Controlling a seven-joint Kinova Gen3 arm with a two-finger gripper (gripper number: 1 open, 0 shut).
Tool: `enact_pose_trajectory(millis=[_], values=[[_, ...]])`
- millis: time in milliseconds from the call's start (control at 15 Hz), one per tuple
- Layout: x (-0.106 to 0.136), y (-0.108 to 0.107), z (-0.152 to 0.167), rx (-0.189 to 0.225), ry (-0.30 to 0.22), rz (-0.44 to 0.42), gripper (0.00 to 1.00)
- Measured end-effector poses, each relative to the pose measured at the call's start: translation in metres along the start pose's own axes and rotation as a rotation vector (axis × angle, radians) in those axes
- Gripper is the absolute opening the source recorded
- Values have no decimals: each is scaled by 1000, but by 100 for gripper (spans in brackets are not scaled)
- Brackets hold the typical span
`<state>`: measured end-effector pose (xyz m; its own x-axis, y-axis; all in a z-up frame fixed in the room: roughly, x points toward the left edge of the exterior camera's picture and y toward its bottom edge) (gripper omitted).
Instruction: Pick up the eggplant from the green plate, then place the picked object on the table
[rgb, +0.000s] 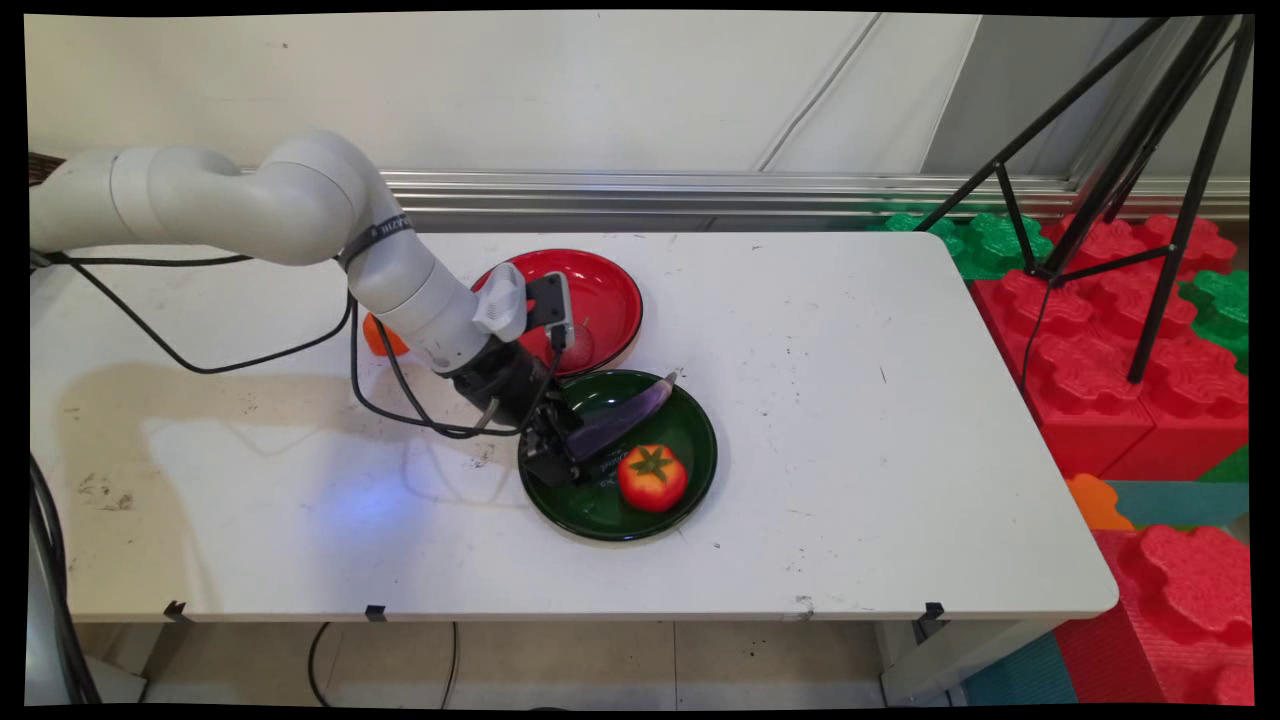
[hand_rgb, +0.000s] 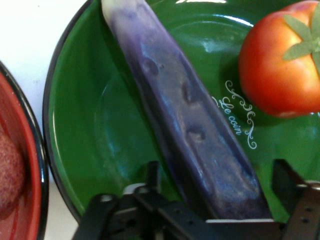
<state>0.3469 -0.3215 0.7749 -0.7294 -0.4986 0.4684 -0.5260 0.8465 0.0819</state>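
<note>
A purple eggplant (rgb: 625, 412) lies slanted in a dark green plate (rgb: 690, 430), its pale tip toward the plate's far rim. My gripper (rgb: 565, 455) is low over the plate's left side at the eggplant's thick end. In the hand view the eggplant (hand_rgb: 190, 115) runs up between the two fingers (hand_rgb: 152, 175), which stand open on either side with small gaps. A red tomato (rgb: 652, 477) with a green stem sits in the same plate, right of the eggplant. In the hand view the tomato (hand_rgb: 280, 60) is at the upper right of the green plate (hand_rgb: 100, 125).
A red plate (rgb: 610, 300) touches the green one on its far side, and its rim (hand_rgb: 20, 200) shows at the hand view's left. A small orange thing (rgb: 380, 338) peeks out behind the arm. A black tripod (rgb: 1150, 200) and red and green foam blocks (rgb: 1100, 330) stand beyond the table's right end.
</note>
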Motion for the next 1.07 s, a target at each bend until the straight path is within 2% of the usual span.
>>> enact_pose_trajectory(millis=[600, 1067], values=[[4, 1, 3, 3, 18, 15, 0], [8, -1, -13, 3, 50, 18, 0]])
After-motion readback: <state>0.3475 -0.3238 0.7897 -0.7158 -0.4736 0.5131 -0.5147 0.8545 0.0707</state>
